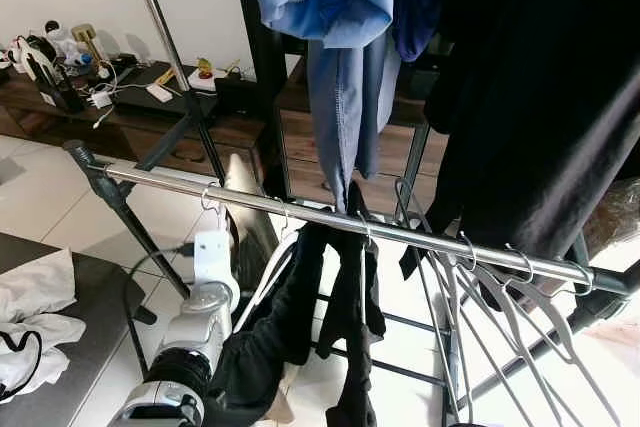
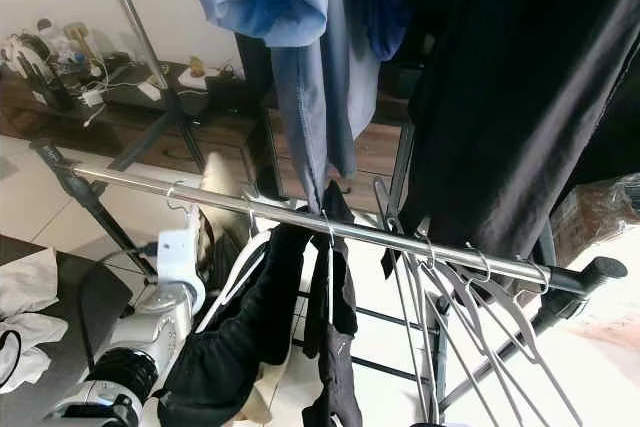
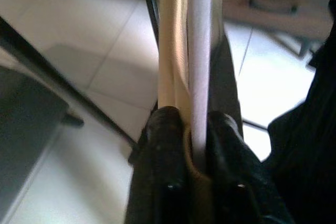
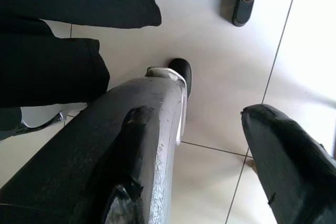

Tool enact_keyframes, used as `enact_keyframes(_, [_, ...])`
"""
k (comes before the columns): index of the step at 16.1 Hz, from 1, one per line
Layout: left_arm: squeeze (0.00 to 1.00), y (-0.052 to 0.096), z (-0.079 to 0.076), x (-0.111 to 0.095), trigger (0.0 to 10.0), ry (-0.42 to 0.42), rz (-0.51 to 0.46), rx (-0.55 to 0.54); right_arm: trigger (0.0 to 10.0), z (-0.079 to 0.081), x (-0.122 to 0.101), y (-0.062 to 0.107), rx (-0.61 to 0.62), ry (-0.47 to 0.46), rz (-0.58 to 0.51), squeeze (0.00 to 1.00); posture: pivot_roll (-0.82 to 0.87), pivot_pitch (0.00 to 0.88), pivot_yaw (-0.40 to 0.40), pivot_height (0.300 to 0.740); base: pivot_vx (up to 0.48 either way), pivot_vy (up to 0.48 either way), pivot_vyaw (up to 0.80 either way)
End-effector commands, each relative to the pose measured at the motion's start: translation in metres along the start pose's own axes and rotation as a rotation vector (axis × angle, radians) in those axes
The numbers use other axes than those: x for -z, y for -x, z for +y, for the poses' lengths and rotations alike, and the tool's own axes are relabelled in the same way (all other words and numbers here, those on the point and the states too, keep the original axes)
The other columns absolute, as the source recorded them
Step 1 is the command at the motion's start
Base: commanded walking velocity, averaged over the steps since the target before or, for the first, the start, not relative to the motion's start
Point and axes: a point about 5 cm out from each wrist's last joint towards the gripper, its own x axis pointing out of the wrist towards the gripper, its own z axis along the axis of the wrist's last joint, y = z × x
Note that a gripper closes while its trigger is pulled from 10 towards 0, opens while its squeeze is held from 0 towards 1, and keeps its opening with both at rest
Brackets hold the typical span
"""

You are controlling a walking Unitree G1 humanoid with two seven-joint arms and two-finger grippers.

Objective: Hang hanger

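White tiled floor (image 1: pixel 60 207) lower left, chrome rail (image 1: pixel 330 219) crossing mid-frame. Left gripper (image 3: pixel 191 145) clamped on white hanger (image 1: pixel 262 282), hooked over rail near its left end, carrying tan garment (image 1: pixel 275 337). Right gripper (image 4: pixel 210 145) spread apart above tiles.

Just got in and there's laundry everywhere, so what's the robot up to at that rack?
The robot is hanging laundry on a drying rack. Its left pincer is shut on a white hanger carrying a tan garment, raised just below the lower steel rail. That hanger's hook sits at the rail; whether it bears weight is unclear. Black garments and several empty wire hangers hang there already. The right pincer hangs open over the tiled floor.
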Motion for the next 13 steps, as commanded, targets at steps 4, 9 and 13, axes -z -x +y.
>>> enact_keyframes(4, [0.0,0.011,0.015,-0.001,0.0,-0.112,-0.098,-0.017,10.0,0.0,0.004,0.0,-0.003,0.009,0.02,0.0,-0.06,0.098,0.016,0.74,0.0,0.0,0.0])
enact_keyframes(9, [0.0,0.025,0.022,-0.005,0.0,-0.11,-0.19,0.006,10.0,0.0,0.002,0.0,-0.003,0.013,0.015,0.0,-0.05,0.089,0.013,0.74,0.0,0.0,0.0])
enact_keyframes(13, [0.0,0.048,0.031,-0.003,0.0,-0.13,-0.289,0.034,10.0,-0.001,0.001,0.0,-0.001,0.019,0.016,0.0,-0.03,0.078,0.011,0.74,0.0,0.0,0.0])
